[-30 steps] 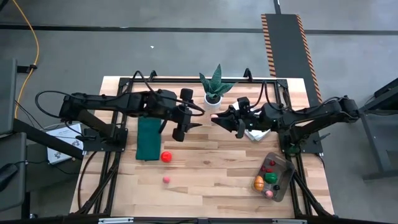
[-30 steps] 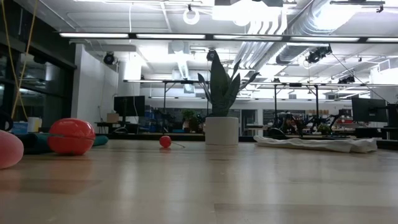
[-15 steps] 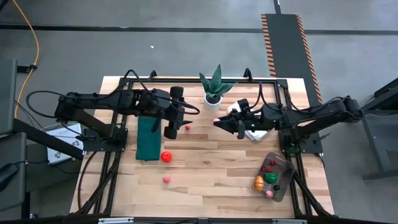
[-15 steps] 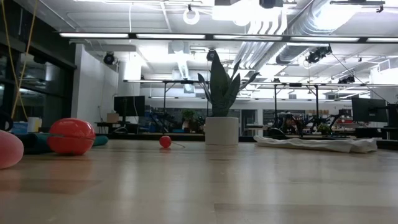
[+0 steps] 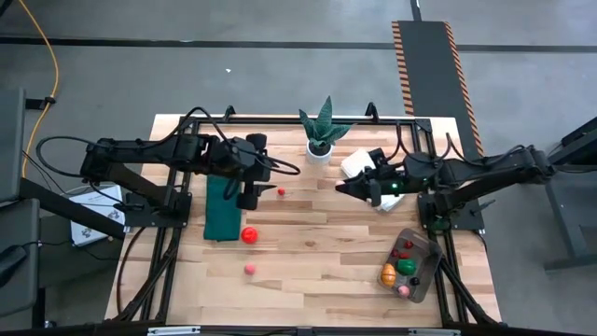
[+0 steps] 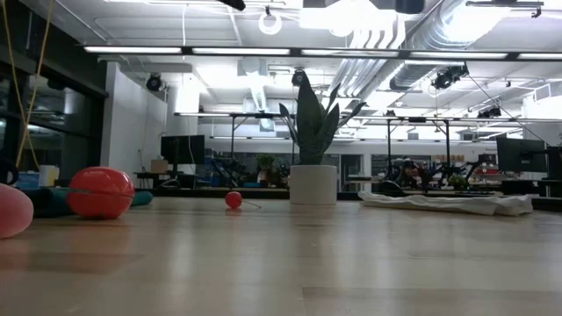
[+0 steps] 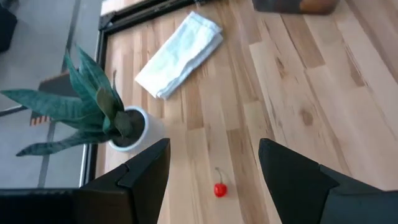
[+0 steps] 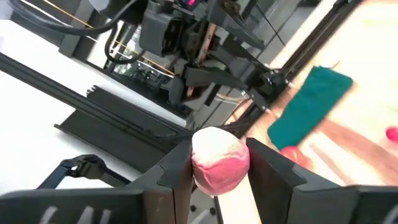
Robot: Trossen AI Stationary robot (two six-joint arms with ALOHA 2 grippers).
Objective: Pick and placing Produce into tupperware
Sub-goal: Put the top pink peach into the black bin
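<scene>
Both arms drawn back | right claw grips pink fruit, container toward front-right corner | left claw open, empty, over cherry

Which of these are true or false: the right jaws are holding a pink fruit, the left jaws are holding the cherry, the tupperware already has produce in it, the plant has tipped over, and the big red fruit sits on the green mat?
1. The right gripper holds a pink fruit. True.
2. The left gripper holds the small red cherry. False: its jaws stand open and empty, and the cherry lies on the table ahead of them.
3. The tupperware already contains produce. True: several pieces lie inside.
4. The potted plant has tipped over. False: it stands upright.
5. The large red fruit sits on the green mat. False: it rests on the wood beside the mat.
</scene>
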